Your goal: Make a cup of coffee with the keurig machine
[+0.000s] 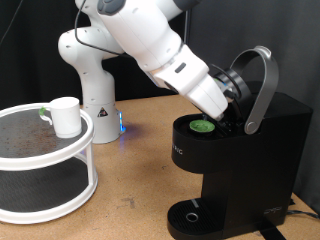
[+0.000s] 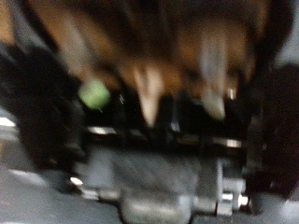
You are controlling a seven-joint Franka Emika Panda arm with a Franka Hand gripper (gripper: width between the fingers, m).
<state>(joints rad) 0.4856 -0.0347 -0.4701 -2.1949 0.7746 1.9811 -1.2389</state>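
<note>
The black keurig machine stands at the exterior view's right with its grey arched lid handle raised and the lid open. A green-topped pod sits in the open chamber. My gripper is at the raised lid, just beside the pod chamber, and its fingers are mostly hidden against the dark machine. The white cup stands upright on the top tier of a round stand at the exterior view's left, far from the gripper. The wrist view is blurred; it shows the green pod and dark machine parts.
The white two-tier round stand fills the exterior view's lower left. The arm's base stands behind it with a blue light. The machine's round drip tray has nothing on it. Brown table lies between stand and machine.
</note>
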